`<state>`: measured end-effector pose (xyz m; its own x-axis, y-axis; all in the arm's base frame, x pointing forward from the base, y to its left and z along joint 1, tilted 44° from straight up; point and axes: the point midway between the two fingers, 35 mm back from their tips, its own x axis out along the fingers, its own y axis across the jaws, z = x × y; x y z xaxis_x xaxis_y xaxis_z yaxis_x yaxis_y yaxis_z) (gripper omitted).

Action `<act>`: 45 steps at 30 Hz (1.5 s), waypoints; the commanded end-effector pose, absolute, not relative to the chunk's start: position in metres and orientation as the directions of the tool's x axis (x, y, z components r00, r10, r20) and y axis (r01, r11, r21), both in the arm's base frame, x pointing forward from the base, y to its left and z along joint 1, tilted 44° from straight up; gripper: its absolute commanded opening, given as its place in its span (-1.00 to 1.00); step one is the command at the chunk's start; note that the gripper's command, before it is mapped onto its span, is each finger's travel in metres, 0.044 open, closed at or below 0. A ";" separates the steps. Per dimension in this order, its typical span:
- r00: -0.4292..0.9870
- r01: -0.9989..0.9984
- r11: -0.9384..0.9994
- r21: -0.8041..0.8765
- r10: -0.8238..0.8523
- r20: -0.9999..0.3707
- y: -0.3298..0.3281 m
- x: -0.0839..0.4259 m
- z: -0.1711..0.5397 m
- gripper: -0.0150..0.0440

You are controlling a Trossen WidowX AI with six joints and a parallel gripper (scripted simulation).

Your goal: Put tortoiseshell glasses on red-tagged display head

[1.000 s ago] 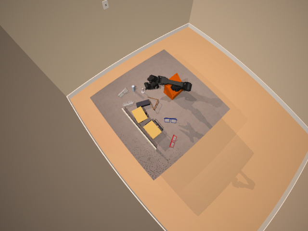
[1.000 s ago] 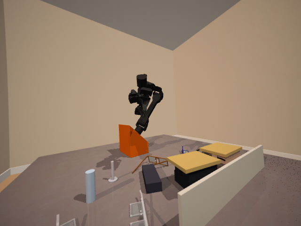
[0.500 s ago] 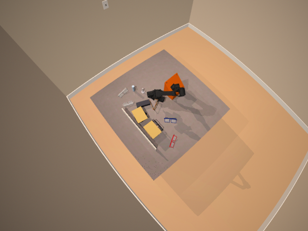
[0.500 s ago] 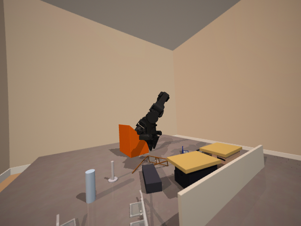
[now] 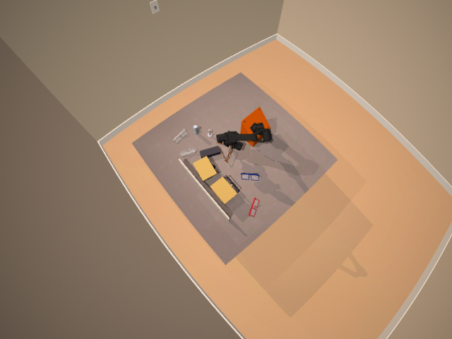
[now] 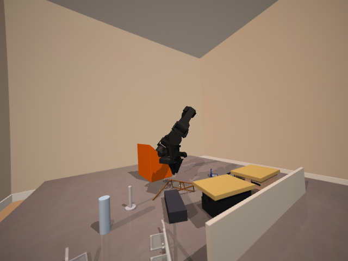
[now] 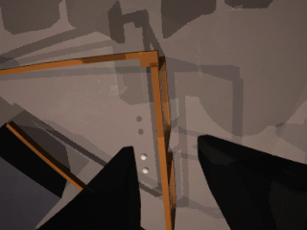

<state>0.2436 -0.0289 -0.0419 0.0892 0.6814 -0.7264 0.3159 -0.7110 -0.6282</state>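
Observation:
The tortoiseshell glasses stand on the table with temples spread, beside the dark block. My gripper is open, low above them; in the wrist view its fingertips lie on either side of the front frame, with gaps on both sides. A dark head is under the nearer yellow slab. A light-toned head is under the farther yellow slab; black glasses are at its front. I cannot make out the red tag.
The dark block, a blue cylinder and a thin post stand near the glasses. A low wall runs behind the heads. An orange wedge is at the arm's base. Blue, red and clear glasses lie around.

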 end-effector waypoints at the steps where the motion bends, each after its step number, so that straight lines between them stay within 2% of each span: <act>1: 0.090 0.309 -0.711 -0.632 0.683 -0.725 -0.029 0.243 -0.042 -0.08; 45: 0.090 0.308 -0.709 -0.634 0.685 -0.723 0.017 0.245 -0.082 -0.08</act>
<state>0.2467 0.0151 -0.0814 0.0910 0.6809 -0.7267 0.3157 -0.7118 -0.6275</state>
